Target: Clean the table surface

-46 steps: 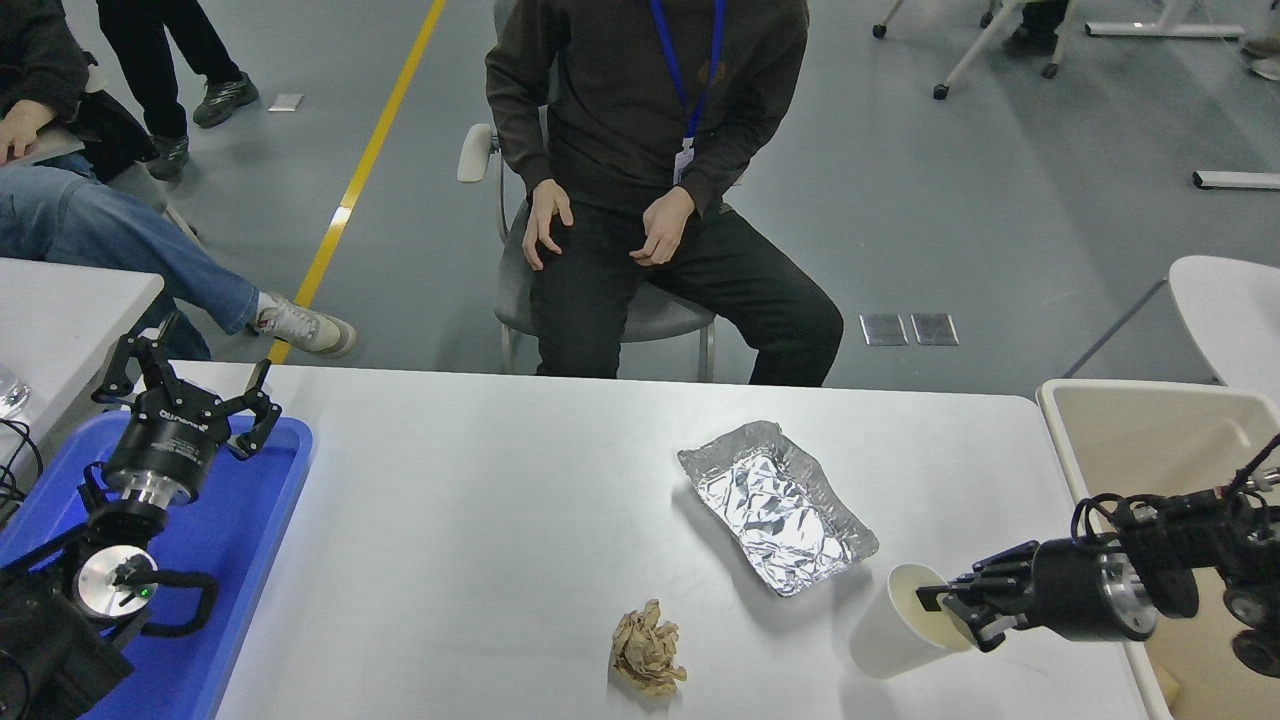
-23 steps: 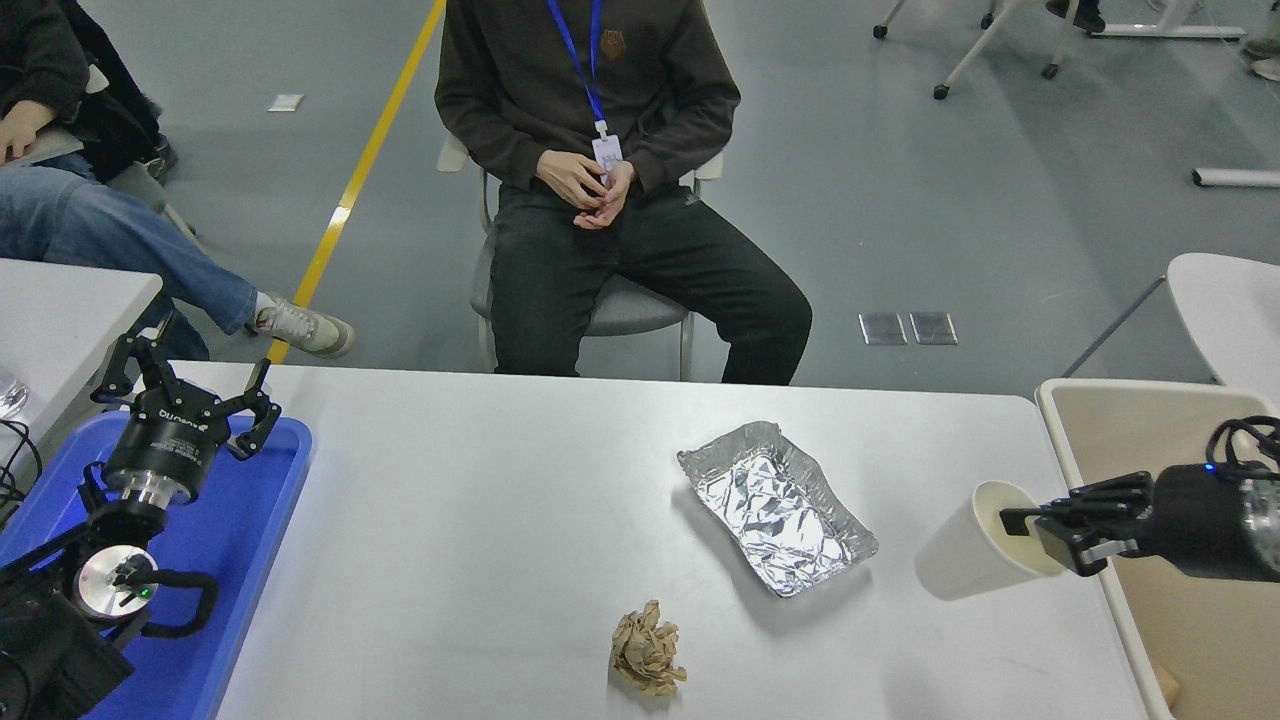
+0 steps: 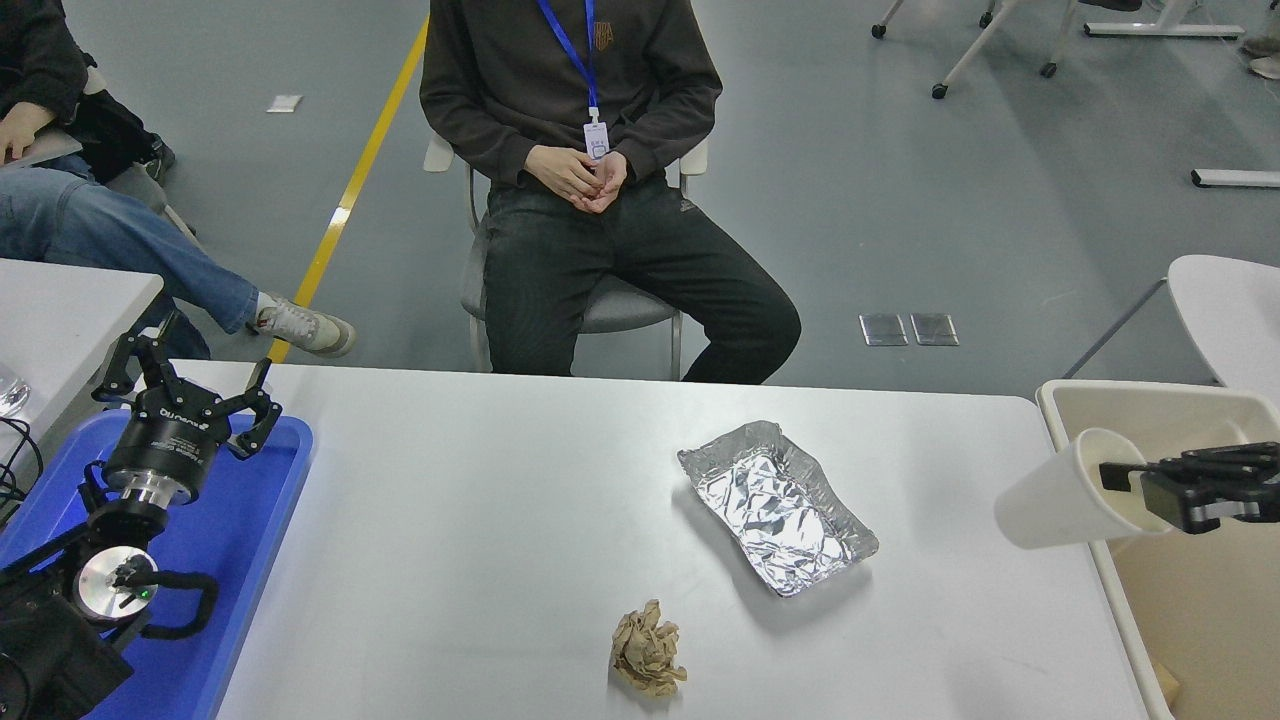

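The table surface (image 3: 480, 520) is a wide light grey-white top. On it lie a crumpled silver foil tray (image 3: 777, 505) right of the middle and a crumpled brown paper ball (image 3: 648, 649) near the front edge. My right gripper (image 3: 1135, 490) is shut on the rim of a white paper cup (image 3: 1065, 495) and holds it tilted in the air over the table's right edge, beside the beige bin (image 3: 1150, 410). My left gripper (image 3: 190, 385) is open and parked over the blue tray (image 3: 240, 540) at the lower left.
A person sits on a chair (image 3: 590, 310) at the table's far side, hands folded in the lap. Another person's legs (image 3: 120, 250) show at the upper left, beside a second table (image 3: 60, 310). A white table corner (image 3: 1225, 300) stands at the far right.
My right gripper has lifted the paper cup off the table and carried it right and back, to the bin's edge. The seated person has shifted left and folded the hands.
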